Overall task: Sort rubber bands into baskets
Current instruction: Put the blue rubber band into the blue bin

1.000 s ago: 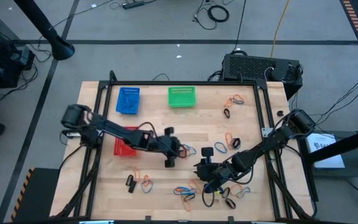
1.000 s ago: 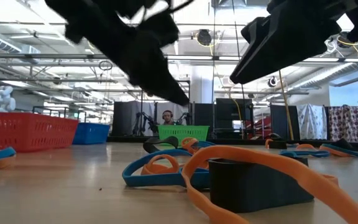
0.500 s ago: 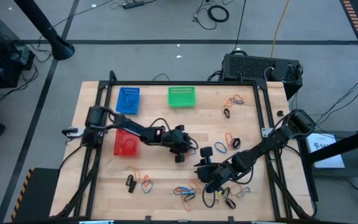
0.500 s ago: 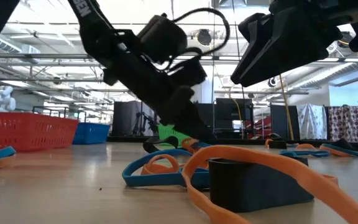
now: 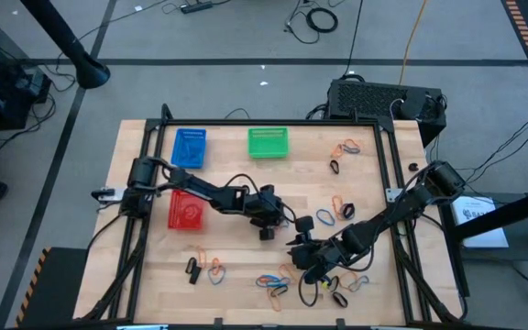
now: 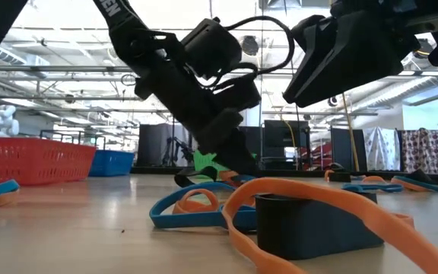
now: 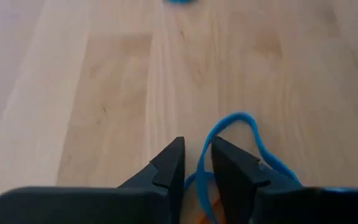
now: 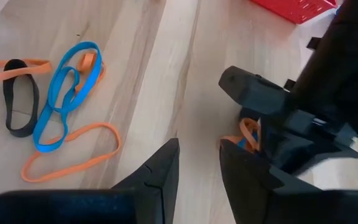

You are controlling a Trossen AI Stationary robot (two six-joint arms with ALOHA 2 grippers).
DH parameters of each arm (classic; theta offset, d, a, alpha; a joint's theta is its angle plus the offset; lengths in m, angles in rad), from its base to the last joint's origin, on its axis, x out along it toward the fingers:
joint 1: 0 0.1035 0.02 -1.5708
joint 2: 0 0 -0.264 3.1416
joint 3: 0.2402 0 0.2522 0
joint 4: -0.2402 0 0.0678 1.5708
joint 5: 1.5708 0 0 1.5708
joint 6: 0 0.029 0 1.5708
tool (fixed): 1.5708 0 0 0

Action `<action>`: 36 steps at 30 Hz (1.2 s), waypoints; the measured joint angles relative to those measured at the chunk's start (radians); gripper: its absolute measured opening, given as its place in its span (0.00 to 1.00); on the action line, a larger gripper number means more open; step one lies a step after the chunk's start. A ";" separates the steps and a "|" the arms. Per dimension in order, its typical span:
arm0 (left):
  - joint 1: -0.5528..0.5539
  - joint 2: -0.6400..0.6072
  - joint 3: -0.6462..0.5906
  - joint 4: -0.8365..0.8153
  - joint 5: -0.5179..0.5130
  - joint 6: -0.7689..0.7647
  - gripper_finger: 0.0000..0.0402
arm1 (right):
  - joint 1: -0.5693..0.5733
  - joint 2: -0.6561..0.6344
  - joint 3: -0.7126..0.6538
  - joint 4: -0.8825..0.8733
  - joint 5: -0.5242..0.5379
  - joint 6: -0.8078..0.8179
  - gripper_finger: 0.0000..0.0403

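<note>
High view: left hand (image 5: 270,220) low at desk centre over a small cluster of rubber bands (image 5: 293,223); right hand (image 5: 306,259) nearby toward the near edge, above further bands. Blue basket (image 5: 189,148) and green basket (image 5: 268,142) along the far edge; red basket (image 5: 185,211) beside the left arm.

Low view: left arm slants down to the desk (image 6: 90,221).

Left wrist view: blue band (image 7: 241,140) threads between the narrowly parted fingers (image 7: 169,168), its loop running ahead; grip not yet firm, by my judgement.

Right wrist view: right hand's fingers slightly apart, holding nothing.
</note>
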 joint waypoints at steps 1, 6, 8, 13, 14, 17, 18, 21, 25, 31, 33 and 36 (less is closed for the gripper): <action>-0.003 0.000 0.004 0.016 -0.001 0.000 0.15 | 0.000 0.000 0.000 0.000 0.001 -0.001 0.27; -0.019 -0.011 0.024 0.033 -0.001 0.008 0.02 | 0.000 0.000 0.000 -0.001 0.001 0.002 0.27; -0.020 -0.030 0.024 0.031 -0.001 0.010 0.02 | 0.000 0.000 0.000 -0.010 0.000 0.011 0.27; -0.019 -0.130 0.027 -0.061 -0.014 0.031 0.01 | 0.002 0.000 0.000 -0.059 -0.005 0.067 0.27; -0.019 -0.157 0.026 -0.103 -0.027 0.033 0.01 | 0.002 0.000 0.000 -0.068 -0.005 0.082 0.27; -0.020 -0.243 0.026 -0.192 -0.081 0.050 0.01 | 0.003 0.000 0.000 -0.096 -0.005 0.121 0.27; -0.024 -0.273 0.026 -0.231 -0.104 0.054 0.01 | 0.003 0.000 0.000 -0.100 -0.005 0.132 0.27; -0.031 -0.347 0.027 -0.319 -0.164 0.055 0.01 | 0.003 0.000 0.000 -0.105 -0.005 0.144 0.27; -0.054 -0.404 0.017 -0.376 -0.208 0.037 0.00 | 0.003 0.000 0.000 -0.095 -0.005 0.144 0.27; -0.105 -0.341 -0.096 -0.315 -0.191 -0.071 0.00 | 0.003 0.000 0.000 -0.089 -0.005 0.170 0.27; -0.115 -0.294 -0.122 -0.314 -0.189 -0.092 0.00 | 0.003 0.000 0.000 -0.089 -0.005 0.170 0.27; -0.118 -0.257 -0.131 -0.308 -0.191 -0.098 0.00 | 0.003 0.000 0.000 -0.085 -0.004 0.170 0.27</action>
